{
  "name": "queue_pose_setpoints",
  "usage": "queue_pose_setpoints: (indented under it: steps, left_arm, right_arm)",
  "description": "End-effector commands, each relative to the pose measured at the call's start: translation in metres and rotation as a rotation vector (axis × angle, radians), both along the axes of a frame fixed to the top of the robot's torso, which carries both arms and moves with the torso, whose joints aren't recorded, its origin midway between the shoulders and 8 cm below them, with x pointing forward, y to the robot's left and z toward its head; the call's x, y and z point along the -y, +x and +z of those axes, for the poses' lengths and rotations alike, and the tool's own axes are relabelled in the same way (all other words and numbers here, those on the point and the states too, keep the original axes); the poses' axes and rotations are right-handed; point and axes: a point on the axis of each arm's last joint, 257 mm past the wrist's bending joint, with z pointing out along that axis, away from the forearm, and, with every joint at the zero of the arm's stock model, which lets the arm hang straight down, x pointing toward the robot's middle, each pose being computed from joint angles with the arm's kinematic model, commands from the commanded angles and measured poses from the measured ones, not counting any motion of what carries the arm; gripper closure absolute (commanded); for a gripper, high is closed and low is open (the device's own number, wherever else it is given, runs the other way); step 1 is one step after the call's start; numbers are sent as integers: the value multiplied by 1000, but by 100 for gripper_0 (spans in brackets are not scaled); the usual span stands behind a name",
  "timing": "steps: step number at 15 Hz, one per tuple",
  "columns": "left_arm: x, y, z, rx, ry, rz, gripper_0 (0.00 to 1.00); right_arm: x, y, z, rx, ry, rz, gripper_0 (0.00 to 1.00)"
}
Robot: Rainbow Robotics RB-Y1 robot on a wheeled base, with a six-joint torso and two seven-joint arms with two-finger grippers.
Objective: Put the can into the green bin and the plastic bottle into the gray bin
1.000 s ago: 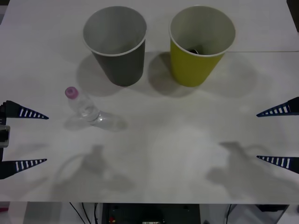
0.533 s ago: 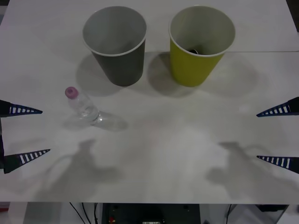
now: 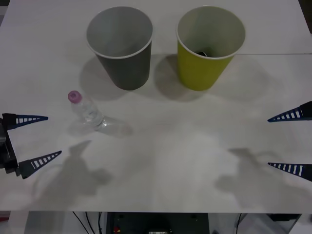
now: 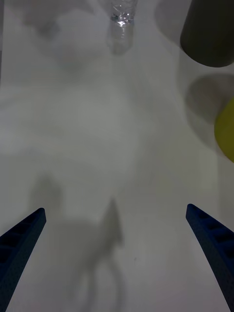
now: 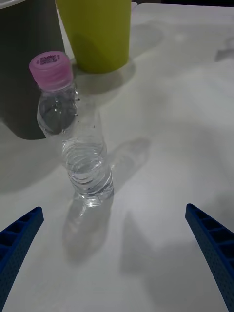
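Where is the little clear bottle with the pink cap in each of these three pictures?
Front view: the plastic bottle stands left of centre on the table, nearer the robot than the gray bin.
Left wrist view: it stands upright mid-picture, just ahead of the open left gripper.
Right wrist view: just its base reaches in at the top edge.
Shared landmark: the gray bin.

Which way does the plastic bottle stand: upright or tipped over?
Upright: the plastic bottle stands on its base on the table, pink cap uppermost.
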Motion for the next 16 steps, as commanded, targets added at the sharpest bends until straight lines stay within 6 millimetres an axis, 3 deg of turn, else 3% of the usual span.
queue_pose_setpoints:
  steps: [1, 7, 11, 16]
  left_arm:
    - [-7, 17, -9, 50, -34, 26, 0]
    - [0, 42, -25, 97, -174, 62, 0]
    - [7, 64, -25, 113, -228, 93, 0]
    - [26, 76, -24, 125, -264, 101, 0]
  right_arm:
    - [0, 0, 0, 0, 0, 0, 0]
    - [0, 0, 0, 0, 0, 0, 0]
    - [0, 0, 0, 0, 0, 0, 0]
    - [0, 0, 0, 0, 0, 0, 0]
